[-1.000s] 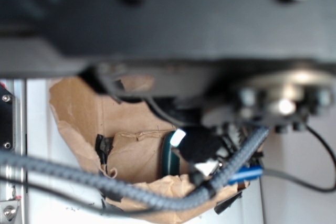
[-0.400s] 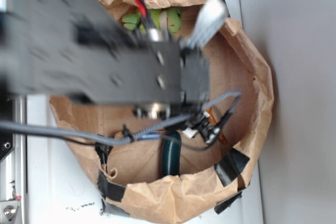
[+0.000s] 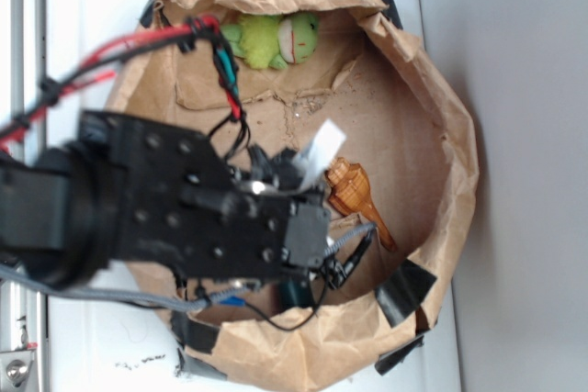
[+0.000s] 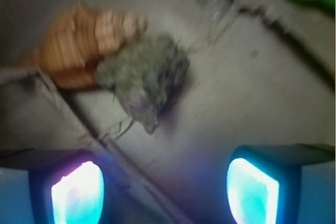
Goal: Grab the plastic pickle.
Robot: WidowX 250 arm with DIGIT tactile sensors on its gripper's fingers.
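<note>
Bag of brown paper holds everything. Arm covers its near-left floor. Gripper released, nothing between fingers; rock and seashell lie ahead. Plastic pickle barely shows under the arm, near wall; axis unclear.

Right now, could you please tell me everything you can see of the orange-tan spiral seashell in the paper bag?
The orange-tan spiral seashell looks like glossy moulded plastic, ribbed in whorls at its fat end and tapering to a thin point aimed at the brown paper bag wall. It lies flat on the bag's floor. In the blurred wrist view its wide end sits against the grey lumpy rock, apparently touching.
</note>
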